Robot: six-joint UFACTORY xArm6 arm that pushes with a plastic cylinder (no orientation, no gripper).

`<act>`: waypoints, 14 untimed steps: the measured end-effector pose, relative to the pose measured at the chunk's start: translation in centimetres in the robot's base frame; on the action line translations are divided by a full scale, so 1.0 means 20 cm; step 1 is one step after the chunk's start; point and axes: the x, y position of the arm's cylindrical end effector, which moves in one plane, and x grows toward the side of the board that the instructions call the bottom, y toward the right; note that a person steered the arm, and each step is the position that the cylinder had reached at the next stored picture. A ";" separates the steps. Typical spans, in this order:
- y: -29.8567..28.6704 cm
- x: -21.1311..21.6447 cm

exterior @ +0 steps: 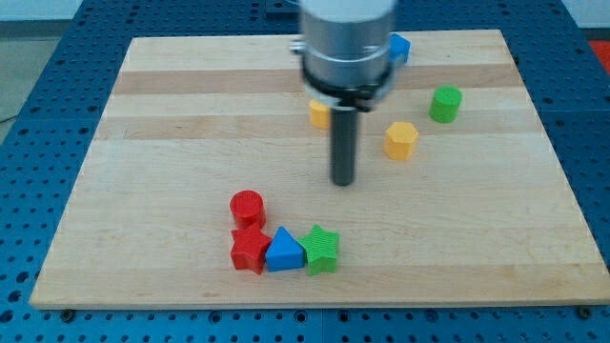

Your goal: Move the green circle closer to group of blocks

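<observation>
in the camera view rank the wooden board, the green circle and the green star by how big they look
1. wooden board, by far the largest.
2 and 3. green star and green circle: they look about alike; the star sits lower in the view, maybe nearer the camera, so I won't rank them.

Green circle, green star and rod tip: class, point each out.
green circle (444, 103), camera view, its top face.
green star (321, 248), camera view, its top face.
my tip (343, 181), camera view, the rod's very end.

Green circle (445, 103) — upright cylinder — sits near the board's upper right.
</observation>
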 end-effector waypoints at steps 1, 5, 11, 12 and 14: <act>0.29 -0.15; 0.48 -0.45; 0.48 -0.33; 0.53 -0.41; 0.56 -0.23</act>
